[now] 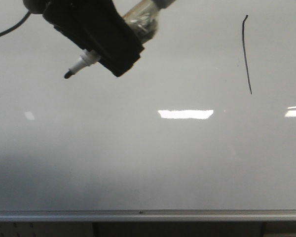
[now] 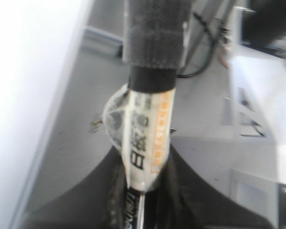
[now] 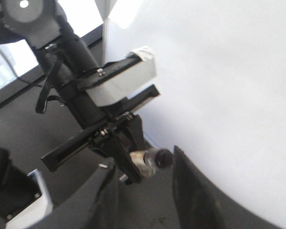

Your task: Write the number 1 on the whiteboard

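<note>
Whiteboard (image 1: 138,148), the big glossy pale grey one with the silver rail, sits right in front of the left gripper (image 1: 106,47), which is clamped tight on a taped-up white-bodied black-tipped marker (image 1: 81,64) (tip looks just off the surface, hard to tell). Farther along, well off toward the right arm's side, the thin black number 1 (image 1: 245,52) looks finished. Right gripper (image 3: 143,191) looks open and empty. Risk: an uncapped tip drifting into the board would leave a stray mark.
</note>
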`<state>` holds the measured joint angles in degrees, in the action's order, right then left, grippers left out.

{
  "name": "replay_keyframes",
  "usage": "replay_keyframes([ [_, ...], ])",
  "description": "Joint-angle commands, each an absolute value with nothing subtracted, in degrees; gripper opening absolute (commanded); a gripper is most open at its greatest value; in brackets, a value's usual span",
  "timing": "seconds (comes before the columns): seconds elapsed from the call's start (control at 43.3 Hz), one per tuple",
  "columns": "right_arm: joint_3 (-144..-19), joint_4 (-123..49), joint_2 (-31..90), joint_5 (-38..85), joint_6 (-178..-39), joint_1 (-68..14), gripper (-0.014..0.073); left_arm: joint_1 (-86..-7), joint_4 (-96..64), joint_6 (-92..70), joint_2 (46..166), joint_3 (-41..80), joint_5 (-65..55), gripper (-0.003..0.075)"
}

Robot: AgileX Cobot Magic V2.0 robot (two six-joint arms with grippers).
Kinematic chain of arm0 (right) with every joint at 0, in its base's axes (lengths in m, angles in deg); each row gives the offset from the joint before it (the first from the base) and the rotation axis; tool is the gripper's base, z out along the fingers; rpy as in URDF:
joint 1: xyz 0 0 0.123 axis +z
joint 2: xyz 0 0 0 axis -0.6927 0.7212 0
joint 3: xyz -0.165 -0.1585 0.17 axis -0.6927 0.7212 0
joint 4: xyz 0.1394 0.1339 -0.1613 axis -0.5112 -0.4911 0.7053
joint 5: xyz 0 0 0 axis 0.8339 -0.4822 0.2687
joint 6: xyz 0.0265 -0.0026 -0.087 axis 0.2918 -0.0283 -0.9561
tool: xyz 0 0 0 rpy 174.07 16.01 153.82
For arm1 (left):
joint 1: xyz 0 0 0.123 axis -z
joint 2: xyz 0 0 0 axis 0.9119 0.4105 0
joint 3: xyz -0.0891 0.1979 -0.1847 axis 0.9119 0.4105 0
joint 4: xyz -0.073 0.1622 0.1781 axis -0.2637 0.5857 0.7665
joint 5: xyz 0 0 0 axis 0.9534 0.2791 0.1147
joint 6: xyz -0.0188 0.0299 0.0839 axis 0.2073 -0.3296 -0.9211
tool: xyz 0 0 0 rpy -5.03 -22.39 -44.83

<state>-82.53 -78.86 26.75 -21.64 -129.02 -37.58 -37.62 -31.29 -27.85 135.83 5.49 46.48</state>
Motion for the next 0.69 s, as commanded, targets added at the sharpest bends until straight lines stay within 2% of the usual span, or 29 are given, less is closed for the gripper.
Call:
replay_keyframes([
  [0.0, -80.46, -78.31, 22.37, -13.84, -125.74, -39.32, 0.0189, -41.8, -32.49, -22.42, 133.66, 3.7, 43.67, -0.002],
  [0.162, -70.71, -76.48, 13.05, -2.8, -125.24, -40.85, -0.0029, -50.54, -31.97, -16.31, 133.66, 3.7, 41.98, -0.002],
  [0.254, -65.16, -76.48, 8.04, 0.72, -125.24, -40.92, -0.0123, -55.15, -29.83, -11.69, 133.66, 4.53, 39.19, -0.002],
  [0.439, -56.61, -76.48, 1.03, 2.63, -125.24, -40.92, -0.0112, -61.86, -18.86, 0.28, 133.8, 8.83, 34.85, -0.002],
  [0.554, -54.2, -76.48, 0.14, 2.68, -125.24, -40.92, -0.0112, -64.82, -10.13, 8.31, 134.69, 11.51, 32.25, -0.002],
  [0.67, -53.77, -76.48, 0.25, 2.81, -125.24, -40.92, -0.0113, -66.84, -8.52, 9.81, 136.7, 11.97, 29.55, -0.002],
])
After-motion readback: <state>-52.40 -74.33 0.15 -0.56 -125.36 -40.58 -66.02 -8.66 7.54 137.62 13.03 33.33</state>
